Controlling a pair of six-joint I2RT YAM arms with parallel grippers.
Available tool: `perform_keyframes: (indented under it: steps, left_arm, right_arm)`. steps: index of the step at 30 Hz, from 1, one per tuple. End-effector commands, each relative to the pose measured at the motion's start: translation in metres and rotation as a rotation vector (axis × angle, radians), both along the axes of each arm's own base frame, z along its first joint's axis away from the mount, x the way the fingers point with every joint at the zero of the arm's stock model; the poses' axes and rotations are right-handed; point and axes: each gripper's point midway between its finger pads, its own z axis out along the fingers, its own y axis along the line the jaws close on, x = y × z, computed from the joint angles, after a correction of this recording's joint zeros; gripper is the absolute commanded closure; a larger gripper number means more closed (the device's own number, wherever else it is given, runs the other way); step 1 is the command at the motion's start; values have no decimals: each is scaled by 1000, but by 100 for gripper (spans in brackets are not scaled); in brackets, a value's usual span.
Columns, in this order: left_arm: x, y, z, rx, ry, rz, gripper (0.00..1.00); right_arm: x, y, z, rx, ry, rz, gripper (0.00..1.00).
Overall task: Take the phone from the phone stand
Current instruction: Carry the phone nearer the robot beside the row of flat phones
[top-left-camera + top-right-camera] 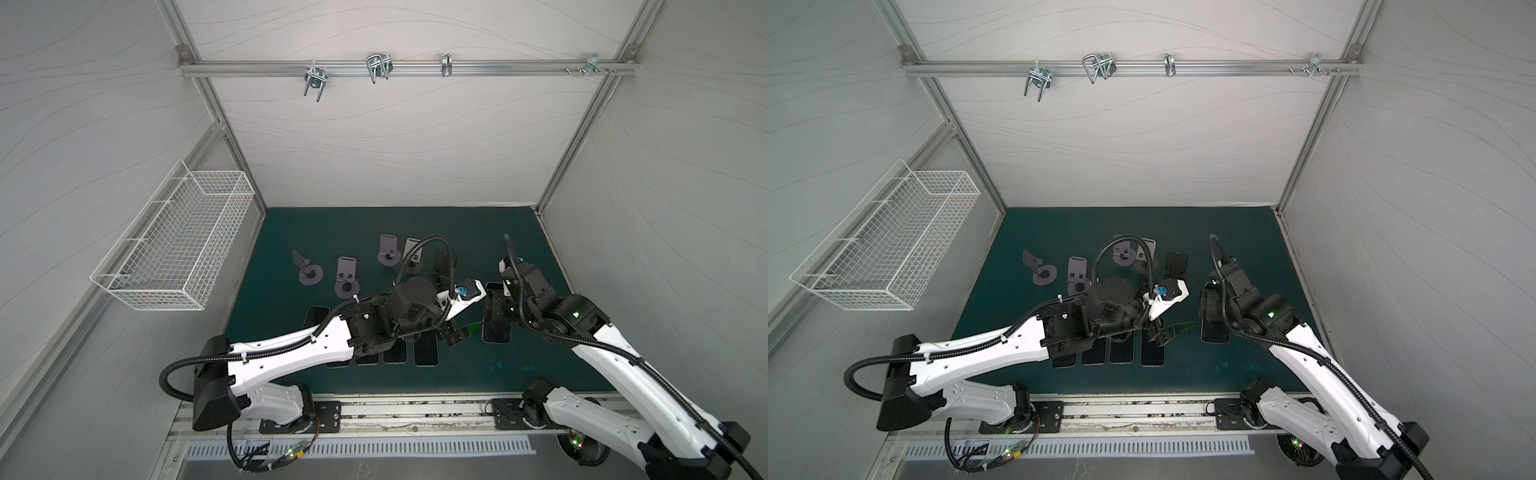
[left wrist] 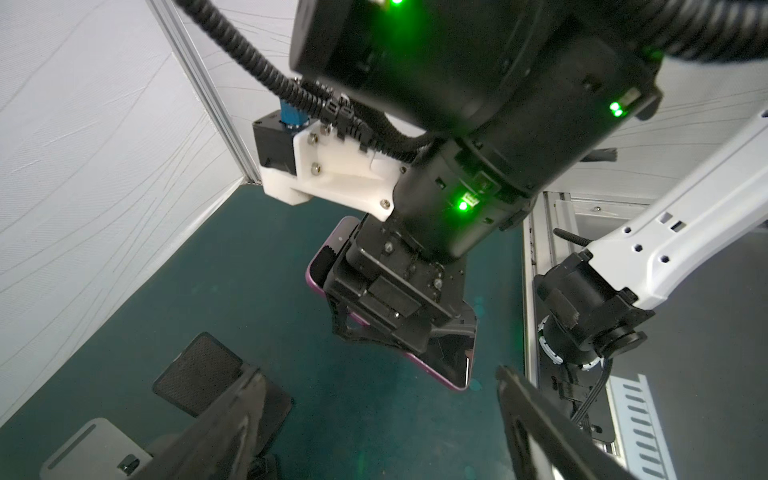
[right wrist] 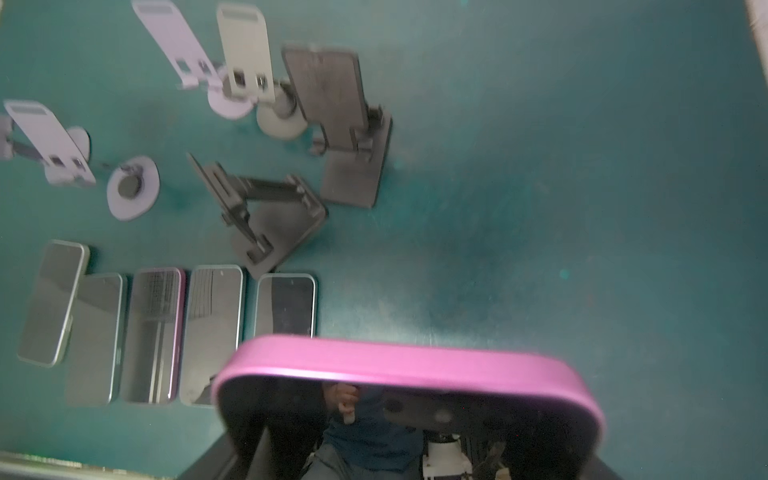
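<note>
Now right gripper (image 2: 386,332) clamps pink phone (image 3: 395,361), clear of stands (image 3: 351,166), tilted above bench (image 1: 457,232). Left gripper (image 1: 461,332) wide, empty, close beside. Risk: slick edges slip from pinch, phone drops onto bench.

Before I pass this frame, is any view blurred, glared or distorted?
Right wrist view: motion blur smears the stands and the flat phones; the pink phone in the right pincer is soft. Left wrist view: green LEDs flare, and the open left pincer's fingers are out of focus. Both top views: sharp, but the wide lens splays the frame posts and the mat is dim.
</note>
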Motion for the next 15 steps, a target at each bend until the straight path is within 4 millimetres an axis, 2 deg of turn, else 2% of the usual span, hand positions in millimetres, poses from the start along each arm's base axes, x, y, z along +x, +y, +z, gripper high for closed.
perform_keyframes:
  steps: [1,5,11,15]
  left_arm:
    - [-3,-7,11,-47,-13,-6,12]
    - [-6,-12,4,-44,9,-15,12]
    - [-13,-15,-11,-38,53,-41,12]
    - [-13,-16,-15,-30,68,-39,12]
  right_arm:
    - [-2,4,-3,37,12,8,40]
    - [-8,3,-13,42,27,10,40]
    - [-19,4,-50,54,106,3,40]
    - [-21,7,-66,64,145,-6,40]
